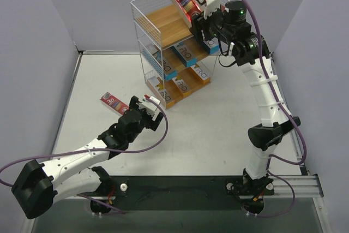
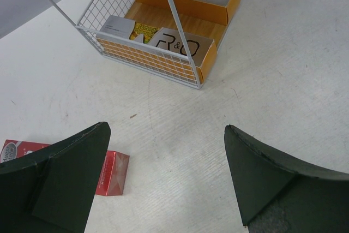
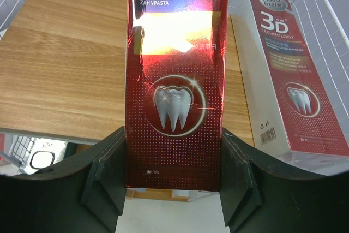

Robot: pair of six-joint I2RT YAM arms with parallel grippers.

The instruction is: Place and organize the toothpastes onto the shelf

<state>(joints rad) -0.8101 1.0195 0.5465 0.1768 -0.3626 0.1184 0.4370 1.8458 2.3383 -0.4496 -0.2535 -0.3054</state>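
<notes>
**Fig.** Two-arm rig w/ a tall three-tier white-wire shelf [image 1: 143, 36] on light-brown wooden boards, standing at far centre of the white table [image 1: 229, 113]. Right gripper [image 3: 173, 175], raised at the shelf's top tier, is clamped on the near end of a glossy red rectangular toothpaste carton [image 3: 174, 80] w/ a white tooth graphic. Its black fingers [image 3: 106, 175] press the carton's two long sides. The carton is tilted, far end up above the wire rim, over the top board [image 3: 65, 69]. Just right of it, a second red-and-white "3D" carton [image 3: 292, 96] sits on that tier beside the right wire wall. Middle tier: teal-and-white cartons [image 1: 182, 58]. Bottom tier: orange-and-white "R&O" cartons [image 2: 180, 45], side by side. Left gripper [image 2: 166, 173] hovers low over the table, near-left of the shelf, jaws spread wide, grasping nothing. A third red carton [image 2: 112, 173] lies flat on the table just left of this gripper, partly hidden by one finger; whether they touch cannot be told.
</notes>
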